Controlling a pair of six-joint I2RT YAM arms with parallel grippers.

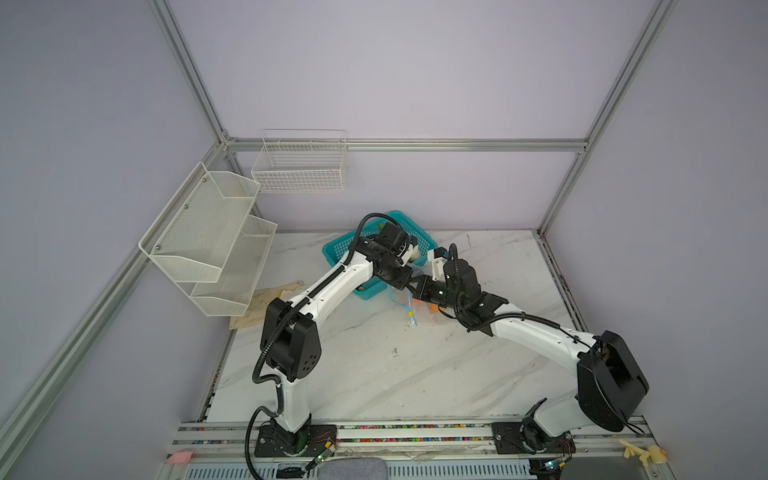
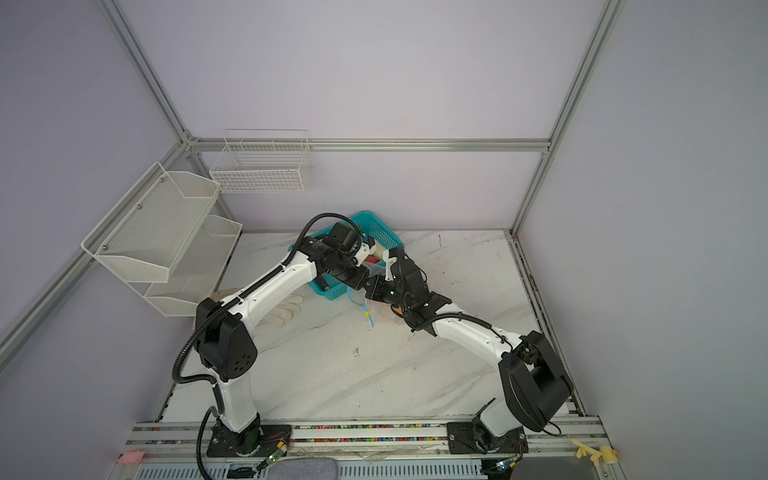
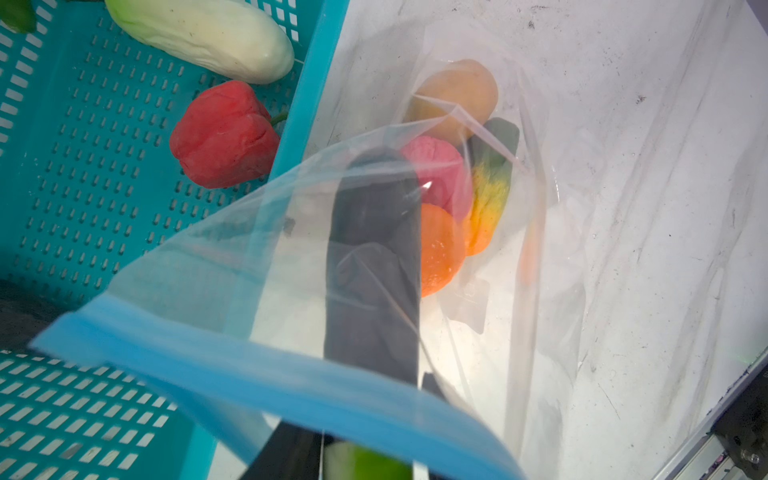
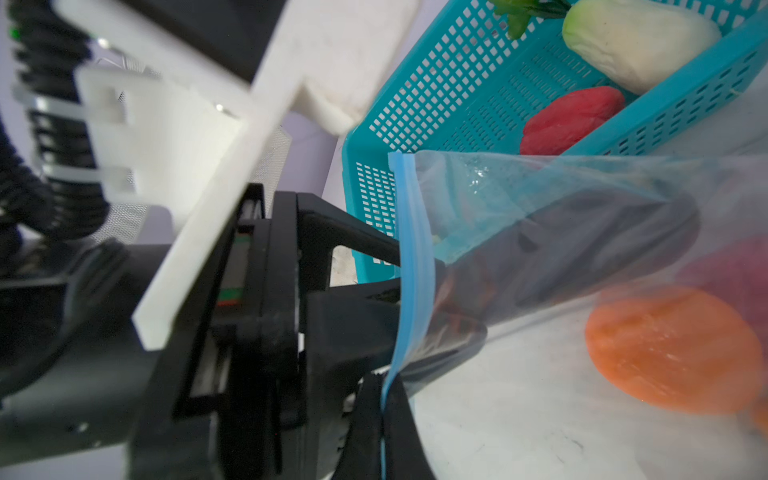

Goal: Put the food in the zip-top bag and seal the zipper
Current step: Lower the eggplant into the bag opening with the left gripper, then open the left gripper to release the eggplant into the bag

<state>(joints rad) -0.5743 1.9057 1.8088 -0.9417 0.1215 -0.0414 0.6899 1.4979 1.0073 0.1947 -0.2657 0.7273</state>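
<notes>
Clear plastic sagged where the zip-top bag (image 3: 561, 257) lay on the marble surface (image 3: 673, 124), just beside the teal basket (image 3: 83, 187). The right pincer (image 4: 384, 401) was clenched on the blue zipper (image 4: 415, 249), I'd guess to hold the mouth up and open. The left pincer (image 4: 548, 286) was inside the bag through that mouth. Its jaws stood apart, but I couldn't tell whether they gripped the green piece (image 3: 365, 463) near their base. An orange (image 3: 440, 249), a pink piece (image 3: 436, 174), a mango (image 3: 457, 91) and a yellow-green piece (image 3: 490, 199) sat deep in the bag. A red pepper (image 3: 224, 133) and a white radish (image 3: 208, 33) lay in the basket. The bag's small label (image 3: 469, 303) showed nothing I could read.
</notes>
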